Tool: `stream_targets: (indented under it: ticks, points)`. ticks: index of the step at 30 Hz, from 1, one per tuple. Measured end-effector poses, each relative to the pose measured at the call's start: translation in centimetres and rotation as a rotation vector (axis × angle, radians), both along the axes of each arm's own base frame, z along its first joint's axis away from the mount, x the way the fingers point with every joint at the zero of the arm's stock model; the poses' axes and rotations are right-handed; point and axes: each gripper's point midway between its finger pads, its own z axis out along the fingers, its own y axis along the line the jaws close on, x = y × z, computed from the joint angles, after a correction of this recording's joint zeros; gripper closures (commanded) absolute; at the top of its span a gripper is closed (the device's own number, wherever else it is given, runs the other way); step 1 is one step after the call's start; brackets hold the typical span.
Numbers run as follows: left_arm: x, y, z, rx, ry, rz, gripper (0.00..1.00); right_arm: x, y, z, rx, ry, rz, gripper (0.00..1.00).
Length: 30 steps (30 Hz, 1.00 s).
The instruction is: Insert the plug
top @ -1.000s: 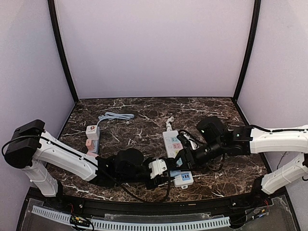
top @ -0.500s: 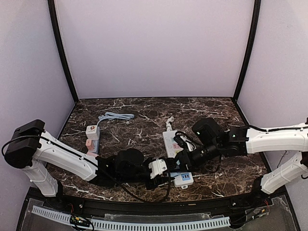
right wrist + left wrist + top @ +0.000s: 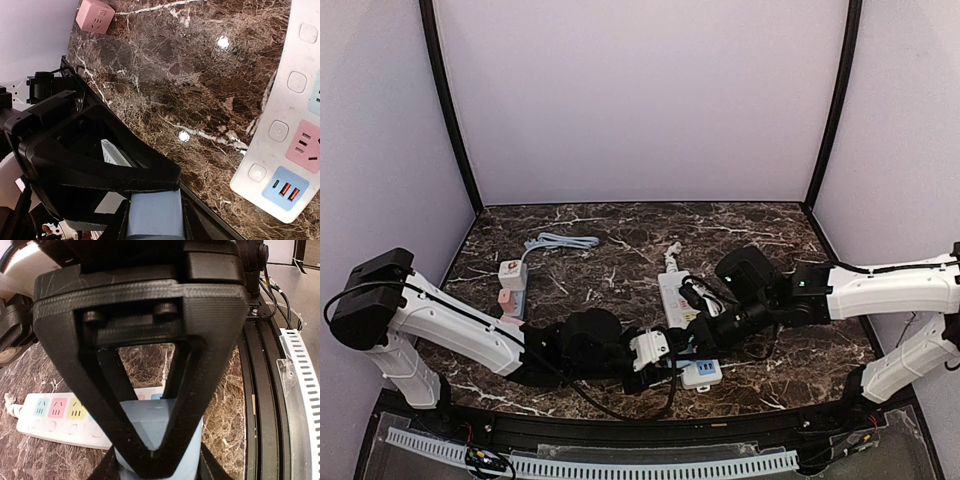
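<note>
The plug (image 3: 648, 350), a pale blue-white block, hangs just above the marble table near its front edge. My left gripper (image 3: 642, 358) is shut on it, and in the left wrist view the plug (image 3: 150, 425) fills the gap between my fingers. My right gripper (image 3: 682, 342) comes in from the right and is also shut on the plug (image 3: 152, 215), with the left gripper's black frame right in front of it. The white power strip (image 3: 672, 290) lies just behind and to the right. Its coloured sockets (image 3: 55, 407) and its blue USB end (image 3: 285, 189) show.
Pink and white cube adapters (image 3: 512, 285) with a pale blue cable (image 3: 560, 242) sit at the left of the table. One pink cube (image 3: 95, 15) shows in the right wrist view. A black rail (image 3: 620, 425) runs along the front edge, and walls enclose the table.
My right gripper has moved left to the plug and closed on it. The left arm has held still with the plug.
</note>
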Motion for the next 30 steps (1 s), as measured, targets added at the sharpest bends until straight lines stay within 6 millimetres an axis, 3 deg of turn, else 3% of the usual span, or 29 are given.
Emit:
stream_targets:
  ticks: [4, 6, 8, 14, 21, 30]
  points:
    - [0.2, 0.0, 0.0, -0.002, 0.003, 0.012, 0.20, 0.0, 0.1, 0.0, -0.007, -0.002, 0.002, 1.00]
    - [0.3, 0.0, 0.3, -0.022, 0.008, 0.025, 0.07, 0.1, 0.0, 0.1, -0.016, -0.015, 0.004, 1.00]
    - [0.4, 0.1, 0.4, -0.035, 0.011, 0.037, 0.02, 0.3, -0.1, 0.1, -0.030, -0.027, -0.001, 1.00]
    - [0.7, 1.1, 0.8, -0.059, 0.010, 0.073, 0.01, 1.3, -0.6, 0.8, -0.077, -0.079, -0.021, 1.00]
    - [1.9, 2.7, 2.9, -0.131, -0.018, 0.162, 0.01, 3.3, -1.7, 1.6, -0.138, -0.129, -0.048, 1.00]
    - [4.9, 6.1, 4.5, -0.194, -0.075, 0.386, 0.01, 6.5, -4.2, 0.2, -0.276, -0.141, -0.085, 1.00]
